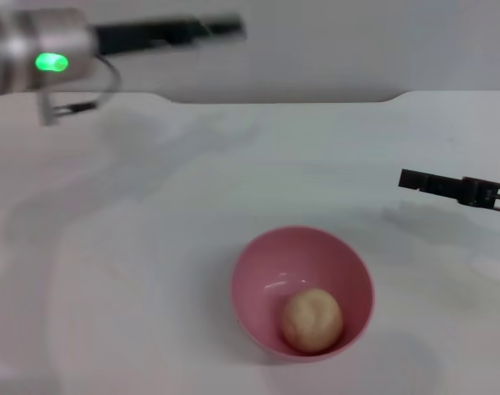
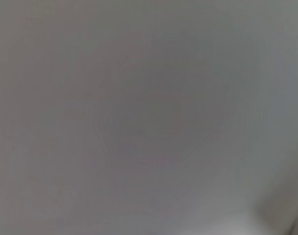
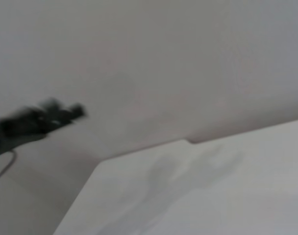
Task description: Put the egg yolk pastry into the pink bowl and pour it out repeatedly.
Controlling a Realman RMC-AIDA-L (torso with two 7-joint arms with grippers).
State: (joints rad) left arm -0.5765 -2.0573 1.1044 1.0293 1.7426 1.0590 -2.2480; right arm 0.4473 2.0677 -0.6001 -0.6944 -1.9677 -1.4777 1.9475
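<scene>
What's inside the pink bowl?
One egg yolk pastry sits inside the pink bowl, by the near wall. The rest of the inside looks bare. The bit of bowl under the pastry is covered.

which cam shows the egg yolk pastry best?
Head view. The egg yolk pastry sits unobstructed inside the pink bowl, with both grippers away from it. Neither the left wrist view nor the right wrist view shows it.

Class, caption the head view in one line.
Pastry sits in pink bowl; both grippers, left and right, hover apart.
</scene>
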